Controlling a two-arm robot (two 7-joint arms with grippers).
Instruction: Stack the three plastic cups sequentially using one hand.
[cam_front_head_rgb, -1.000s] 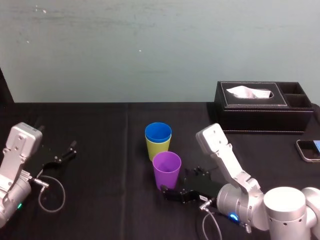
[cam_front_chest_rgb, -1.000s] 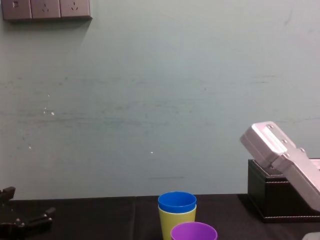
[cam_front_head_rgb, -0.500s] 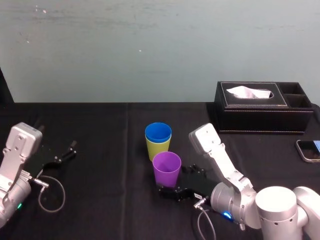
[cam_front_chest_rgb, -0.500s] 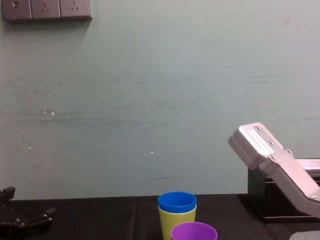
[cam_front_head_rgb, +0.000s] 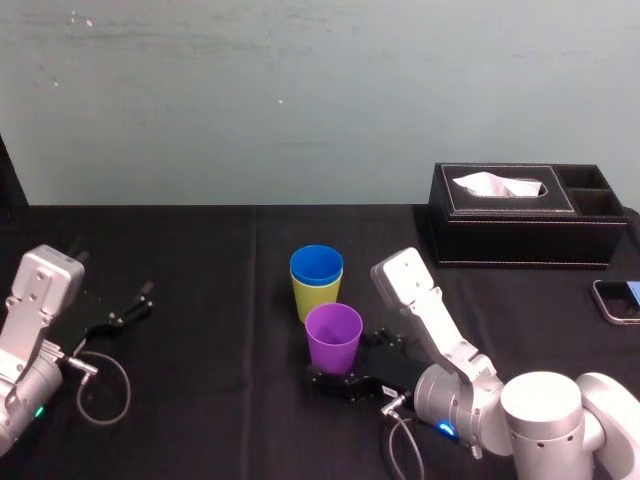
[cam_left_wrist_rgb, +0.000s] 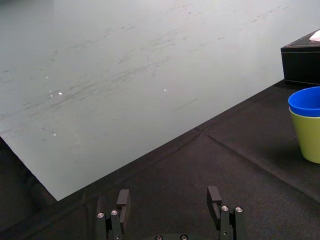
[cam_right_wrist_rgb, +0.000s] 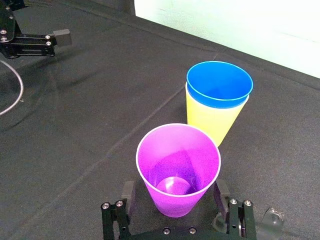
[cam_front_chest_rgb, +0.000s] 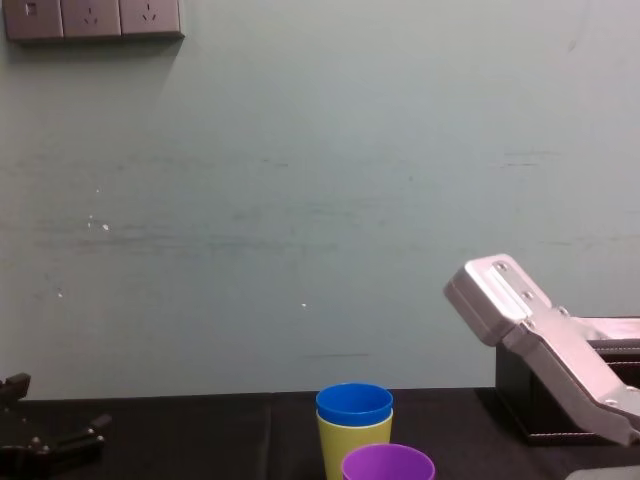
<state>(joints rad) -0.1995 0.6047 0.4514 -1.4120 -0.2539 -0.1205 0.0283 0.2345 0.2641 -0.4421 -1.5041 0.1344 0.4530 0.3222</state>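
Fingers (cam_right_wrist_rgb: 128, 192) of right gripper (cam_right_wrist_rgb: 174, 195) spread wide astride purple cup (cam_right_wrist_rgb: 178, 167), low at table (cam_right_wrist_rgb: 75, 100), left gripper (cam_left_wrist_rgb: 168, 200) parked, fingers apart.

No text, label, brand, number or sign can be read on anything in these views.

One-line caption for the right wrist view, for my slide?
Open right gripper flanks the purple cup; blue cup nested in yellow-green cup behind.
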